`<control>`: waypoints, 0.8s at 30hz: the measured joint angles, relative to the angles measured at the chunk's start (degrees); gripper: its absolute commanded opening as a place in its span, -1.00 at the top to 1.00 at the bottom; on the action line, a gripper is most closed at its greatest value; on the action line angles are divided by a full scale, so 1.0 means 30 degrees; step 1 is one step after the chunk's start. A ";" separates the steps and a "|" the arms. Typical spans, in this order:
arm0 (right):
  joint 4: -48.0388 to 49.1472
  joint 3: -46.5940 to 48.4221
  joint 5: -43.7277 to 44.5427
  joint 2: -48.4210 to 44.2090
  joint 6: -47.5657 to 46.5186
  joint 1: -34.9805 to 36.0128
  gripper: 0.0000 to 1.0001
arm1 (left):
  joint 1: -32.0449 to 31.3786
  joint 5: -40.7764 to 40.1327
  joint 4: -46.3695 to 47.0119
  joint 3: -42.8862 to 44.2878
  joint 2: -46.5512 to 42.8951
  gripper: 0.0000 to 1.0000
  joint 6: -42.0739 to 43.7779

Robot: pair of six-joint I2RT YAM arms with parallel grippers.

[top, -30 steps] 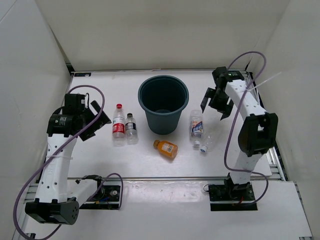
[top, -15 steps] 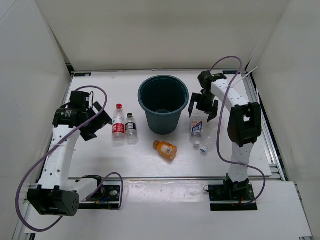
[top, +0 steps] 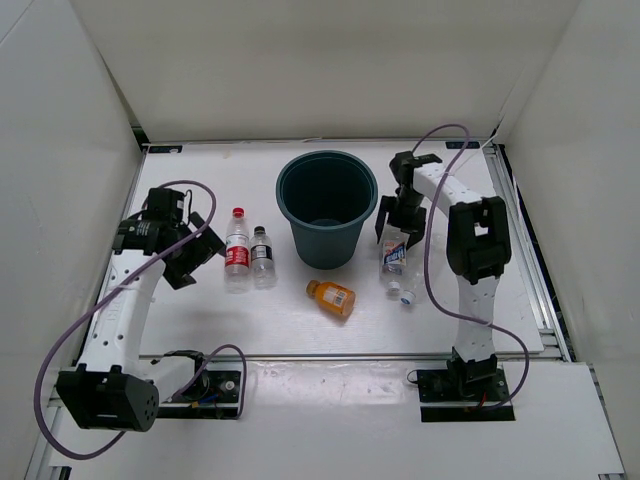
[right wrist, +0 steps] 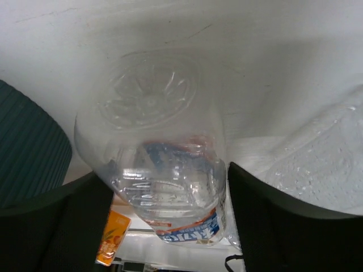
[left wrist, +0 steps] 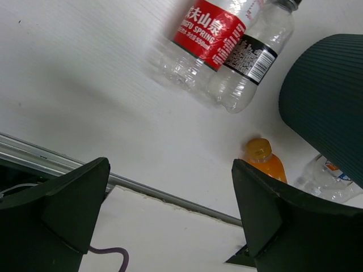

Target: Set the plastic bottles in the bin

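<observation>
My right gripper (top: 398, 228) is down on the clear blue/white-label bottle (top: 393, 256), which lies just right of the dark teal bin (top: 327, 160). In the right wrist view its fingers press both sides of that bottle (right wrist: 164, 147). The plain clear bottle (top: 413, 283) lies beside it. The orange bottle (top: 332, 297) rests in front of the bin. Left of the bin lie the red-capped bottle (top: 237, 250) and the black-capped bottle (top: 262, 257). My left gripper (top: 195, 245) hovers open left of those two, with nothing between its fingers (left wrist: 74, 204).
White walls close in the table on three sides. A metal rail (top: 340, 355) runs along the table's near edge. The left wrist view shows the bin's ribbed wall (left wrist: 326, 96) to the right of the two labelled bottles.
My right arm swung left and down from the back right corner onto the blue/white-label bottle, and its jaws closed in on it. My left gripper sank slightly.
</observation>
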 measured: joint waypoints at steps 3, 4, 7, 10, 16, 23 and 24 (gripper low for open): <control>-0.0066 0.0044 -0.0168 0.0160 -0.0044 0.0000 -0.17 | 0.0000 -0.0357 0.0087 -0.0503 -0.0219 -1.00 -0.0408; -0.0095 0.0109 -0.0146 0.0153 0.0007 0.0000 -0.09 | 0.0000 -0.0619 0.0153 -0.0619 -0.0335 -1.00 -0.0510; -0.0736 0.0889 -0.0102 0.0160 0.0095 -0.0007 -0.01 | 0.0000 -0.1384 0.0102 -0.0634 -0.0568 -1.00 -0.0954; -0.2412 0.3767 0.0219 0.0160 0.0568 -0.0073 0.20 | 0.0000 -0.2331 -0.0816 -0.0328 -0.0058 -1.00 -0.1209; -0.3373 0.8896 0.1217 -0.2222 0.1668 -0.0197 0.44 | 0.0000 -0.2586 -0.0940 -0.0379 0.1858 -1.00 -0.1195; -0.4146 0.9457 0.2776 -0.7519 0.2404 -0.0109 0.50 | 0.0000 -0.1851 0.0233 -0.0379 0.1931 -1.00 -0.0663; -0.4080 0.9457 0.3009 -0.8087 0.2390 -0.0015 0.50 | 0.0000 -0.1763 0.0386 -0.0379 0.2040 -1.00 -0.0525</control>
